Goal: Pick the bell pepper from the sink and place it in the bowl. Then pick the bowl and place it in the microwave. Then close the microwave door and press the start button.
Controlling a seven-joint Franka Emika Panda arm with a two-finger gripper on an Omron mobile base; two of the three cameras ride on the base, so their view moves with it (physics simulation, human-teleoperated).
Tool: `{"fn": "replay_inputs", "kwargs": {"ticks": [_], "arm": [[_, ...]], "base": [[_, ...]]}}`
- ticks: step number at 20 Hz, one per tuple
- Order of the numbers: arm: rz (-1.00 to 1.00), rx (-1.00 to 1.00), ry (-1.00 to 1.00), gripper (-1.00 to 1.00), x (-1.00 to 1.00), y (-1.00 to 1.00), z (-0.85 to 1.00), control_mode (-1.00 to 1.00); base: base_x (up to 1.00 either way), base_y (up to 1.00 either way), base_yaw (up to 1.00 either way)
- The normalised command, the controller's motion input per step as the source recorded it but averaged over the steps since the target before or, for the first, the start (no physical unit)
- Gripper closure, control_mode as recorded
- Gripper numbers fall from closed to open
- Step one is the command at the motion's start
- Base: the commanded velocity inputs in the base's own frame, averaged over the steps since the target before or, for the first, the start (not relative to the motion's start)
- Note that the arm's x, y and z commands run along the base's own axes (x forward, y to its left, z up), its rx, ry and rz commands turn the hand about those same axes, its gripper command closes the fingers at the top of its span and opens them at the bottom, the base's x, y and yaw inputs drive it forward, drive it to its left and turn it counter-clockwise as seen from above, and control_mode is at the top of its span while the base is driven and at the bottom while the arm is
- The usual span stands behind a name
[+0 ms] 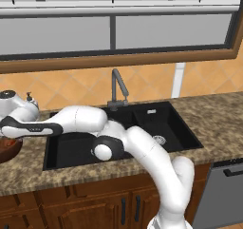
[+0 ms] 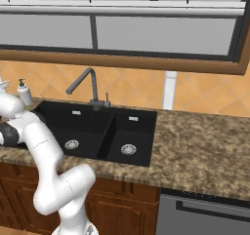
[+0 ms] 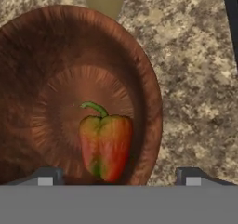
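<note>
A: Where is the pepper [image 3: 106, 146]?

B: In the hand view it lies inside the brown wooden bowl [image 3: 42, 69], low in the frame and a little left of centre. It rests on the bowl's floor, against the inner slope on the right side, with its green stem curling toward the upper left.

A: And the gripper [image 3: 120, 176]?

B: Its two dark finger tips rise at the bottom of the hand view, one at lower left and one at lower right, standing wide apart. The pepper sits in the gap between them, and neither tip touches it. Nothing is held.

A: What does the bowl stand on?

B: The speckled stone bench [image 3: 195, 93], which takes up the right side and top of the hand view. In the left base view the bowl's dark rim [image 1: 8, 149] peeks in at the far left edge, under the white arm [image 1: 71, 123] stretched out to the left.

A: And the sink [image 1: 142, 128]?

B: A black double basin in the middle of the left base view, with the grey faucet [image 1: 117, 88] behind it. In the right base view the sink [image 2: 97, 129] sits centre left, both round drains visible, and a soap bottle [image 2: 23, 91] stands at the far left by the tiled wall.
</note>
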Motion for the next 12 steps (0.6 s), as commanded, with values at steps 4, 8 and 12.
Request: {"fn": "replay_inputs", "kwargs": {"ticks": [4, 8, 12], "arm": [[0.00, 0.10, -0.13, -1.00, 0.03, 0.00, -0.03, -1.00], [0.00, 0.03, -0.01, -1.00, 0.03, -0.05, 0.00, -1.00], [-0.01, 0.03, 0.02, -1.00, 0.00, -0.10, 0.15, -1.00]], "base": [[0.00, 0.00, 0.00], [0.00, 0.00, 0.00], [0.00, 0.00, 0.00]]}}
